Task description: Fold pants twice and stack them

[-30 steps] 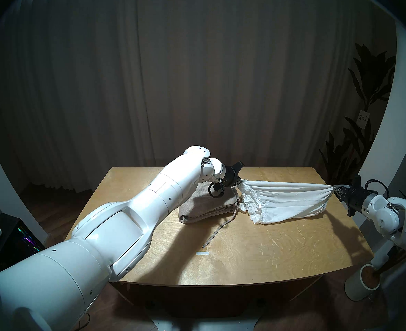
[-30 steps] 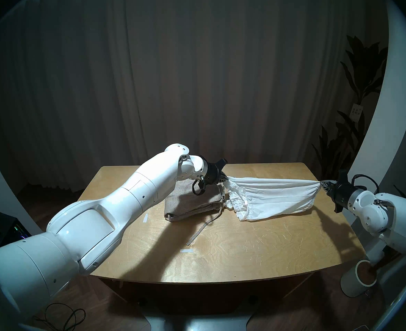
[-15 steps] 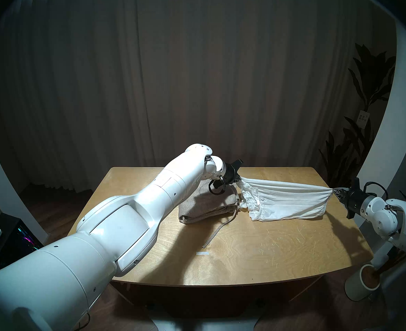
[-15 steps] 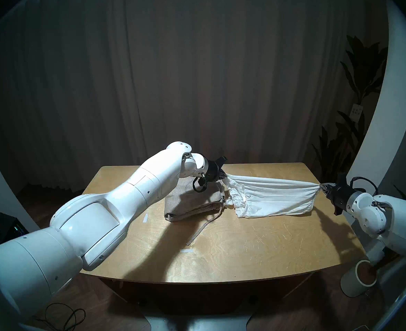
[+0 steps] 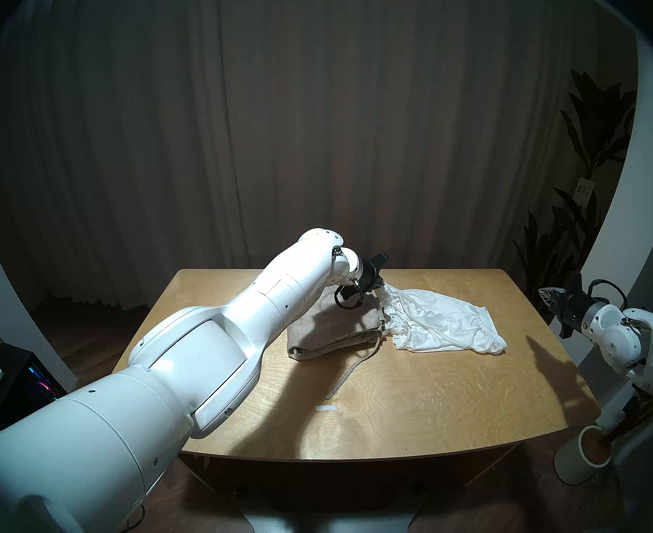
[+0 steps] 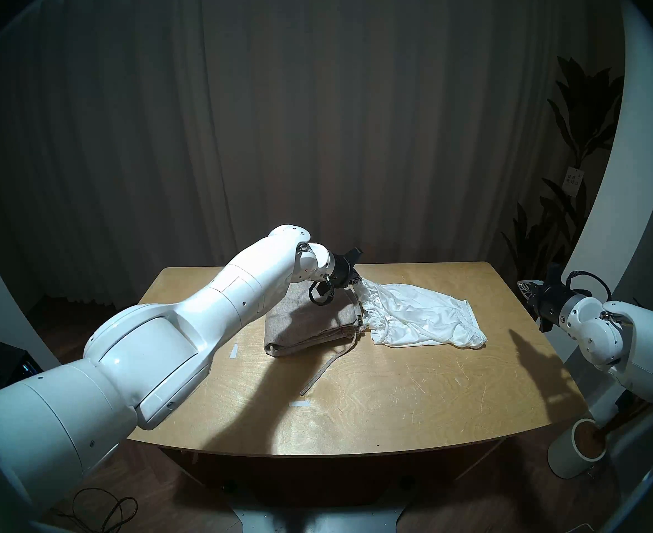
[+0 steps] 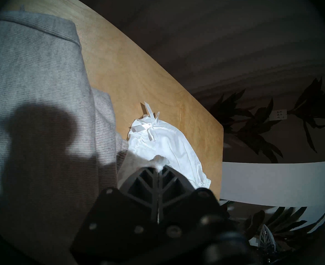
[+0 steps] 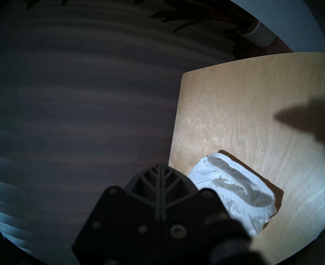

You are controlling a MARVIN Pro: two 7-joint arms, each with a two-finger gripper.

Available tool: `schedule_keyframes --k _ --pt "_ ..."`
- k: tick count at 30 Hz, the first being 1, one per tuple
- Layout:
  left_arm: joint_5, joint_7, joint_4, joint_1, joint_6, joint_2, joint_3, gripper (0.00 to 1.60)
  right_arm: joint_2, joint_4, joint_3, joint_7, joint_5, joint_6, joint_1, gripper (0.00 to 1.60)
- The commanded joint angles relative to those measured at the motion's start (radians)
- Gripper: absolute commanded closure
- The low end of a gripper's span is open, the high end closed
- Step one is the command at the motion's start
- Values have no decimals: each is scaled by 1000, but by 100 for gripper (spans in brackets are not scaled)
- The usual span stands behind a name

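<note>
**Regrasping the shorts for the fold**

Pinching one ruffled end of the shorts (image 5: 440,322), the left gripper (image 7: 158,168) is clamped shut; the right gripper (image 5: 547,292) is closed on nothing, well apart. Regrasp the slack end lying on the table (image 5: 451,397), beside the folded pants (image 5: 332,328). Which edge is pinched seems unclear.

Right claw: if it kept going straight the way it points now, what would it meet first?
Probably nothing near. The right claw, shut and empty, points past the table's far right corner toward the curtain; the white shorts lie off to the side. Depth unclear.
</note>
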Motion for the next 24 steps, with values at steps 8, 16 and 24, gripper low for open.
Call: schedule_keyframes --k 8,16,24 --pt "31 -28 49 -51 -41 -65 2 160 -29 -86 -36 4 -1 -7 88 160" --pt "55 -45 84 -63 -58 -85 8 160 -102 -139 -101 20 -1 -20 116 60" --pt "84 -77 119 -64 -62 -106 27 160 -195 -131 -168 20 -9 -57 214 0"
